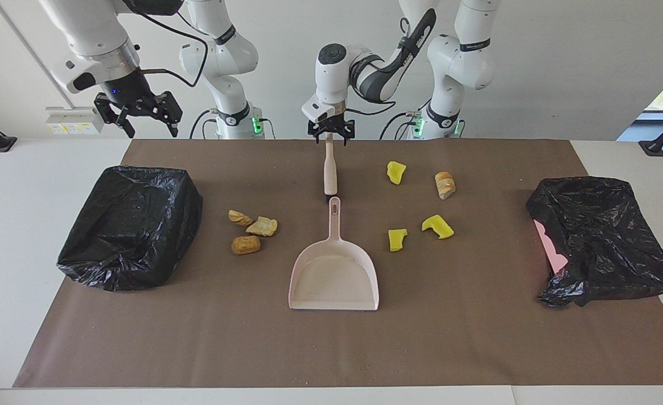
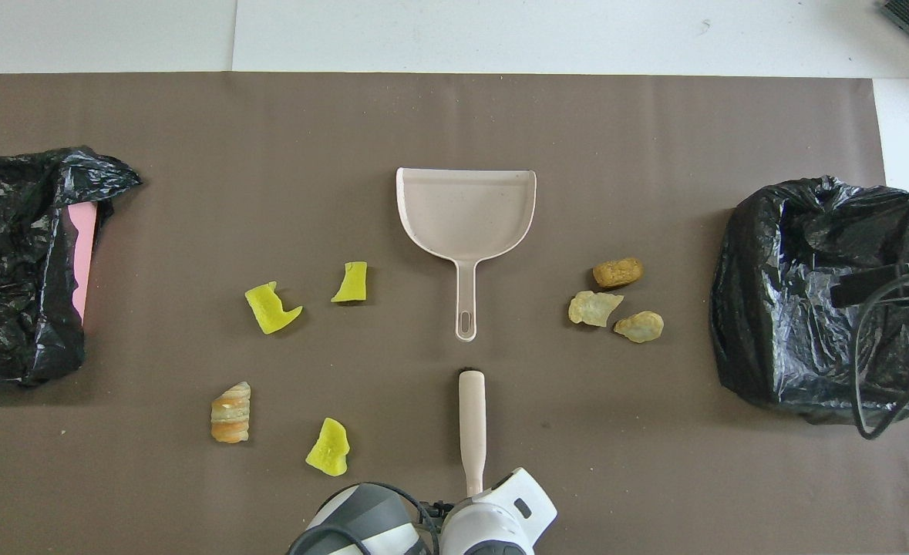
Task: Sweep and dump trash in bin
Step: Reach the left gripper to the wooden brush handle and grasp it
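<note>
Reaching down at the robots' edge of the surface, the left claw [image 1: 330,134] straddles the brush [image 1: 329,169] handle's tip, fingers wide. The right claw [image 1: 138,112], open, waits above a bin [image 1: 131,225]; overhead shows its black fingers and cable. Trash [image 1: 252,228] lies mid-surface, flanking the dustpan [image 1: 334,270].

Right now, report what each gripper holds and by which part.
Nothing is held. The left gripper is open around the brush handle's tip, not yet closed on it. The right gripper hangs open over a bin, waiting.
</note>
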Robot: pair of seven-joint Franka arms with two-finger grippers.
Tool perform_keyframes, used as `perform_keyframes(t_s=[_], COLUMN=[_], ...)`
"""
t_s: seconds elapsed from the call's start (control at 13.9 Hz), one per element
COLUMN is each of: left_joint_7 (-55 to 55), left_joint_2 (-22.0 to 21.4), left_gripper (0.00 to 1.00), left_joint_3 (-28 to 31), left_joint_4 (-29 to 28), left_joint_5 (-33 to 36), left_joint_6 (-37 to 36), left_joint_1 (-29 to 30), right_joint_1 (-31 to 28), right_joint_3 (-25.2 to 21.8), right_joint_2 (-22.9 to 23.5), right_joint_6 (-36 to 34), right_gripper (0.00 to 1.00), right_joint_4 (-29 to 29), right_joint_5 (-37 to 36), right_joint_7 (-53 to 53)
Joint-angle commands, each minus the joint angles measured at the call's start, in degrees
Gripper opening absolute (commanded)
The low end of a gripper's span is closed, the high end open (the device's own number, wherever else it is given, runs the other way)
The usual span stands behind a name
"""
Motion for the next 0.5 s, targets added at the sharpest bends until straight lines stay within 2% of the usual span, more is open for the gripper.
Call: perform_keyframes(t_s=[0.0, 0.07, 0.14, 0.29, 0.43], left_joint_7=[0.4, 0.4, 0.4, 0.7, 0.7], left_joint_2=[-0.5, -0.5, -0.5, -0.5, -0.5], left_gripper=[0.74, 0.60, 0.42, 0.22, 0.20], left_joint_3=[1.0, 1.0, 1.0, 1.0, 1.1], left_joint_4=[-1.0, -1.1, -1.1, -1.1, -1.1], left_joint_5=[-1.0, -1.0, -1.0, -1.0, -1.0], left_joint_6=[1.1, 1.1, 0.8, 0.5, -0.3], left_joint_1=[-2.5, -2.5, -2.5, -2.4, -2.4], right_joint_1=[-0.3, -0.4, -0.4, -0.4, -0.4], right_joint_3=[0.3, 0.3, 0.3, 0.3, 0.3], right_joint_2=[-1.4, -1.4, -1.4, -1.4, -1.4], right_joint_6=[0.3, 0.4, 0.4, 0.4, 0.3], right_gripper=[1.00, 1.00, 1.00, 1.00, 1.00], right_joint_4=[-1.6, -1.6, -1.6, -1.6, -1.6], right_joint_5=[-0.2, -0.2, -0.2, -0.2, -0.2], right_joint_7=[-2.0, -2.5, -2.7, -2.7, -2.7])
